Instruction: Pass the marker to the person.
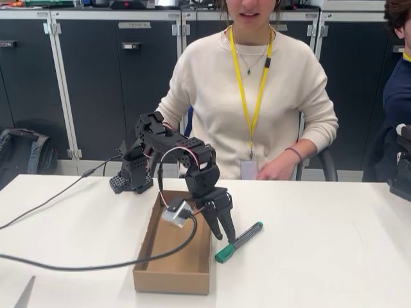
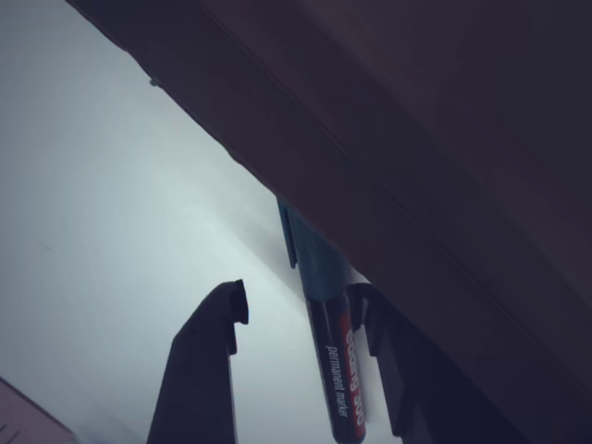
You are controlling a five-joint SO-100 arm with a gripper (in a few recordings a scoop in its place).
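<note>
The marker (image 1: pixel 239 242) lies on the white table just right of the cardboard tray, its teal-green cap toward the front. My gripper (image 1: pixel 225 239) is lowered over its cap end. In the wrist view the marker (image 2: pixel 333 370) lies between my fingers (image 2: pixel 208 361), close to the right one, with a gap on the left, so the gripper (image 2: pixel 298 298) is open around it. The person (image 1: pixel 250 96) in a cream sweater sits behind the table, one hand (image 1: pixel 277 170) resting at the far edge.
An open cardboard tray (image 1: pixel 146 256) stands left of the marker, under my arm. Black cables (image 1: pixel 58 263) run across the table's left side. Another person in dark blue (image 1: pixel 398 90) sits at the right edge. Dark cabinets line the back.
</note>
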